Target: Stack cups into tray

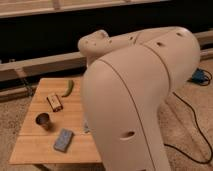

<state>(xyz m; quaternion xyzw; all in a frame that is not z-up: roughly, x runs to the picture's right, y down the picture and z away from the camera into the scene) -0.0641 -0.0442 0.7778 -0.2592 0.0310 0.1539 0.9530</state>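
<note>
The dark metal cup (43, 120) is the one cup we can see, but the nearest thing to us is the robot's pale arm (135, 100). It fills the middle and right of the view and covers the right half of the wooden counter (31, 146). The claw is somewhere behind that bulk, out of our sight, so we cannot tell whether it is open or closed. The tray is also hidden by the arm. Close to the counter's front edge lies a flat grey-blue block (63, 139), set at a slant. Just behind it and to its left the cup stands upright, mouth up, near the left edge about midway along it, touching nothing. Farther back lies a small brown box (55, 102), apart from the cup. Beyond that, near the far edge, lies a long curved green thing (68, 88). On the carpet to the right, a black cable (192, 120) runs toward a blue object (200, 76). Behind everything we see a pale ledge (35, 64) below a dark wall.
</note>
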